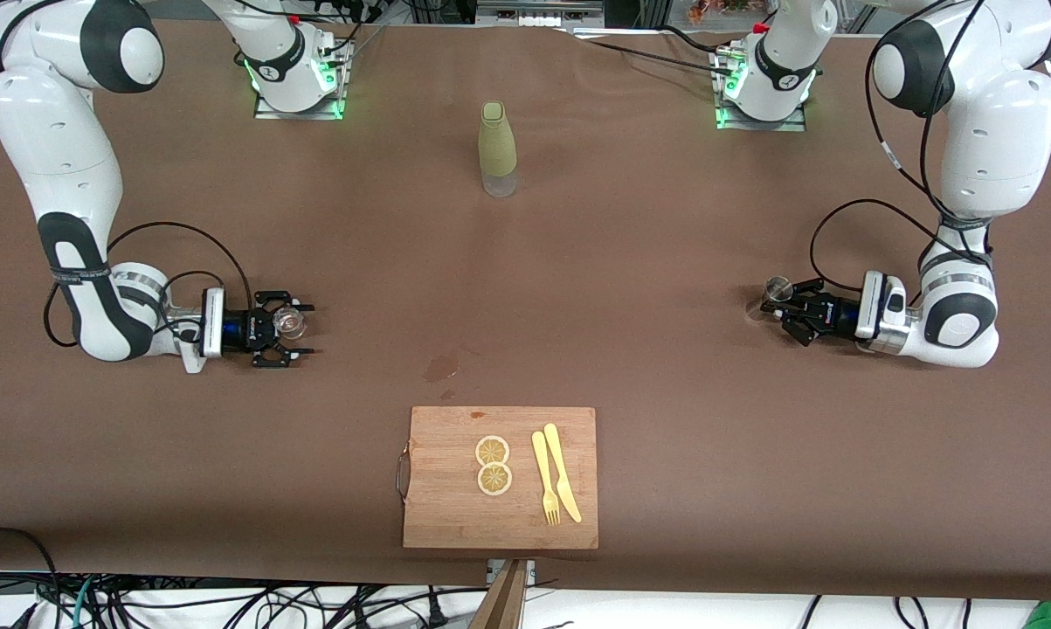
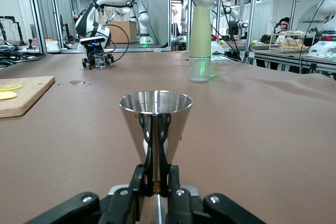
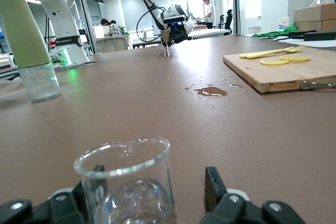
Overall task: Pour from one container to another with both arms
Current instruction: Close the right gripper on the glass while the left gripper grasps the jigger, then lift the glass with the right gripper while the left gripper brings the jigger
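The steel jigger (image 1: 777, 291) stands upright at table level toward the left arm's end of the table. My left gripper (image 1: 780, 304) is shut on its narrow waist, with a finger on each side (image 2: 156, 174) below the open upper cone of the jigger (image 2: 156, 114). Toward the right arm's end, the clear glass cup (image 1: 291, 321) sits on the table between the fingers of my right gripper (image 1: 308, 329). That gripper (image 3: 155, 179) is open. The cup (image 3: 126, 182) lies close against one finger, and a gap shows to the other finger (image 3: 212, 179).
A tall olive-green sleeved bottle (image 1: 497, 148) stands mid-table near the bases. A wooden cutting board (image 1: 438, 507) with two lemon slices, a yellow fork and a yellow knife lies near the front edge. A small wet patch (image 1: 442, 367) marks the cloth just above it.
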You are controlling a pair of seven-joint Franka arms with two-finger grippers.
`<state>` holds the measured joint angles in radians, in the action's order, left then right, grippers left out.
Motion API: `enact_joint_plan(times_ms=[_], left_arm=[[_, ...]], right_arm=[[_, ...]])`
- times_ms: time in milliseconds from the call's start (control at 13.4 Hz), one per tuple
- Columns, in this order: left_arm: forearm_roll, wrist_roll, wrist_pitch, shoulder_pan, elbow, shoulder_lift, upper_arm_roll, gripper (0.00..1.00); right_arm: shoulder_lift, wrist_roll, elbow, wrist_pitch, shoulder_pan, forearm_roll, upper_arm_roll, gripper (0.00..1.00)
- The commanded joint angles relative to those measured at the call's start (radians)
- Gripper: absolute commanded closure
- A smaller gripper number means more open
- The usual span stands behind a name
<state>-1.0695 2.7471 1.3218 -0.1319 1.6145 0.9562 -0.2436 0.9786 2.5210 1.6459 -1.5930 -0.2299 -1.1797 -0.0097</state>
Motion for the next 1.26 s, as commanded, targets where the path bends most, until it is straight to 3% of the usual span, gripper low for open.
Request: enact_joint_plan(times_ms=[0,372,818,1190], left_arm=[[-0.007,0.151,-0.006,0.012,0.002,0.015,-0.013,1.0],[-0.006,0.154,-0.009,0.006,0.002,0.018,-0.014,1.0],[-0.006,0.112,-0.09,0.0,-0.008,-0.008,-0.026,1.0],[-0.003,-0.035,-0.085,0.006,-0.008,-0.074,-0.017,1.0]], right_arm=[[0.014,0.016,-0.005,0.039,0.001,-0.021,0.004,0.16],[0.014,0.016,-0.008,0.077,-0.002,-0.021,-0.003,0.3],[0.015,0.015,-0.008,0.065,-0.002,-0.02,-0.019,0.33],[0.015,0.016,-0.011,0.062,-0.002,-0.02,-0.03,0.63]])
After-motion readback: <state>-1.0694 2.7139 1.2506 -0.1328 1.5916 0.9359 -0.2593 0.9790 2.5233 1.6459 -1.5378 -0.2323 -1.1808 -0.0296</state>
